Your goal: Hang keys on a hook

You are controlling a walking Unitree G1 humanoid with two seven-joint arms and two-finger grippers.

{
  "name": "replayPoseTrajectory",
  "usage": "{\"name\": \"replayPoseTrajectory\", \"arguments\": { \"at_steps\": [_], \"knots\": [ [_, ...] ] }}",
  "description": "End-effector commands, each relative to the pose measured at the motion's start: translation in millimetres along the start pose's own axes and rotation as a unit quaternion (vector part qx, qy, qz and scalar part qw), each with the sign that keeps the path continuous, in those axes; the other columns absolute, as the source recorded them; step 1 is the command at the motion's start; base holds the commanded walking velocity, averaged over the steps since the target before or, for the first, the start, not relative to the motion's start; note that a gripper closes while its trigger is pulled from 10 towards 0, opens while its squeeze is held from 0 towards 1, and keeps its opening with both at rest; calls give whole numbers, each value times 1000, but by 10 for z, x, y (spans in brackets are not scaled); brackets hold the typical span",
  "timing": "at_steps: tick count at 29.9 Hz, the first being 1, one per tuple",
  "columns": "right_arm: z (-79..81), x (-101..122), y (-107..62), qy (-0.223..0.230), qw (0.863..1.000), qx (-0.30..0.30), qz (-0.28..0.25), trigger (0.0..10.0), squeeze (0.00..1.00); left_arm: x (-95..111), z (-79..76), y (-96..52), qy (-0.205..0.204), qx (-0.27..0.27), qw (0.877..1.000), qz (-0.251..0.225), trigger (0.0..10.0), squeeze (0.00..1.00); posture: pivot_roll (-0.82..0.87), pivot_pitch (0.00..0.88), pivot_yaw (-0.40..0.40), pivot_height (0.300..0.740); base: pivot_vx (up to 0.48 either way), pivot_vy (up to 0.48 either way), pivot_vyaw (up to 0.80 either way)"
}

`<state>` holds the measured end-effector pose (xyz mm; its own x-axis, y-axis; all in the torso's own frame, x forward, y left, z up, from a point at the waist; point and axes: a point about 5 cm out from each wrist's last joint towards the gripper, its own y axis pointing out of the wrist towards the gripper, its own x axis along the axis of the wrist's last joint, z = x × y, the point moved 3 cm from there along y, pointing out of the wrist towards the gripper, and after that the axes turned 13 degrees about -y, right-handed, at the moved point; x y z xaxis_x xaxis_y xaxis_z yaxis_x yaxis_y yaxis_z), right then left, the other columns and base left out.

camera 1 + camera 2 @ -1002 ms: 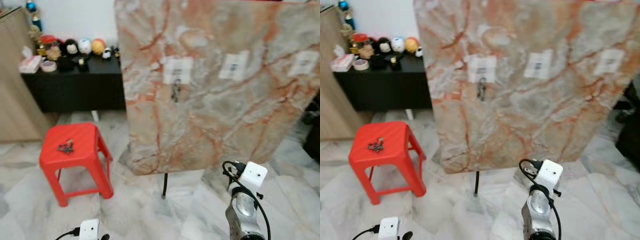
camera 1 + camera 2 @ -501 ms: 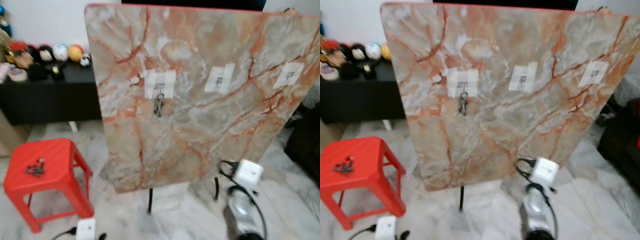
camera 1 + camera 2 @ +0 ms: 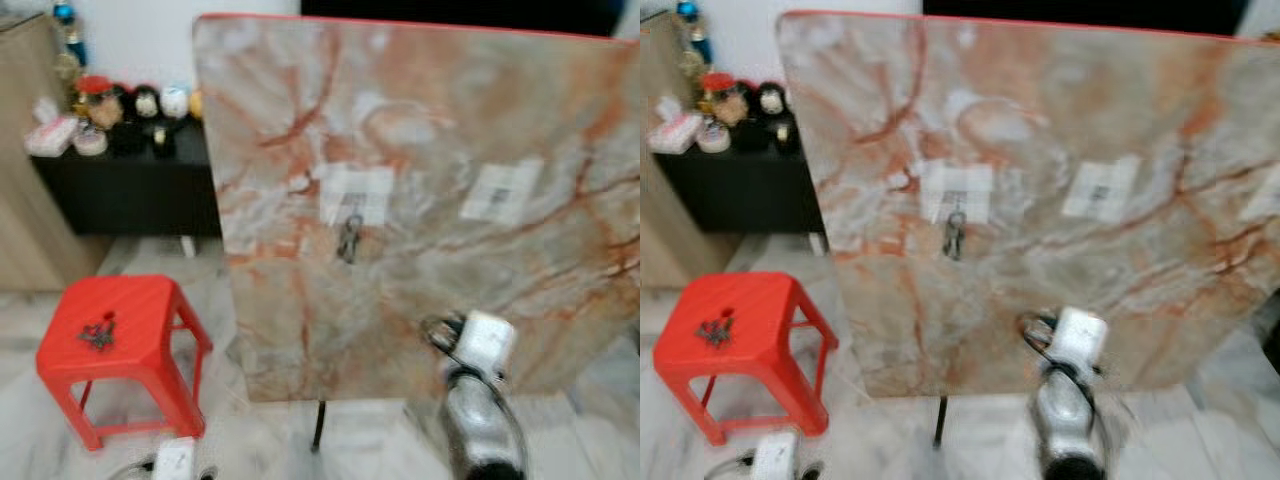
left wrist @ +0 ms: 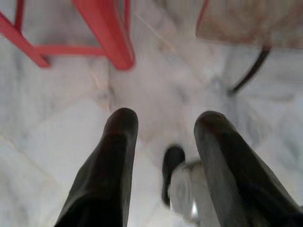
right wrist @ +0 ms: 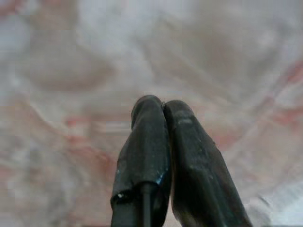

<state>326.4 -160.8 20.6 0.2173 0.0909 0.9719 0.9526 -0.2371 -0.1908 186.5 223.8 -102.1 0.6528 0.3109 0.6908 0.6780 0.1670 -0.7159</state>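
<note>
Lowest in the frame, at bottom left of the head views, left arm's wrist camera, with the left gripper [image 4: 163,127] hanging over the pale marble floor [image 4: 57,123], fingers spread apart and holding nothing; a red leg of the stool just ahead of them. At lower right, right arm raised in front of the board, its right gripper [image 5: 163,109] pointed at the marbled surface, fingers pressed together with nothing seen between them. Further back at left, a red stool [image 3: 135,320] carrying a small dark bunch of keys [image 3: 98,332] on its seat. Behind, filling centre and right, a tilted marble-patterned board [image 3: 420,300] on thin black legs; another set of keys [image 3: 347,238] hanging below a white patch at left centre; a second white patch [image 3: 500,192] to its right. Farthest, at upper left, a black cabinet [image 3: 130,185] topped with small round figurines [image 3: 150,102].
</note>
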Motion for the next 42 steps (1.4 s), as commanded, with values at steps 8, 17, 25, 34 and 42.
{"name": "replayPoseTrajectory", "arguments": {
  "at_steps": [8,17,25,34,42],
  "knots": [
    [-243,-9,7,-20,999,-40,-12,10000,0,-28,-96,6,-1,-9,1000,5,10000,0,39,0,-84,740,33,0,0],
    [-466,248,7,-128,981,-114,-88,10000,0,-73,-76,-9,1,-9,1000,12,10000,0,39,0,-82,740,0,0,0],
    [-489,578,-25,-248,939,-152,-185,10000,0,-136,11,-36,1,-2,1000,25,10000,0,37,0,-81,740,0,0,0],
    [-269,702,-53,-319,909,-129,-236,10000,0,-100,32,-18,0,2,1000,28,10000,0,38,0,-81,740,0,0,0],
    [-168,775,-31,-360,890,-114,-257,10000,0,-90,25,-11,3,0,1000,30,10000,0,36,0,-79,740,0,0,0]
  ]
}}
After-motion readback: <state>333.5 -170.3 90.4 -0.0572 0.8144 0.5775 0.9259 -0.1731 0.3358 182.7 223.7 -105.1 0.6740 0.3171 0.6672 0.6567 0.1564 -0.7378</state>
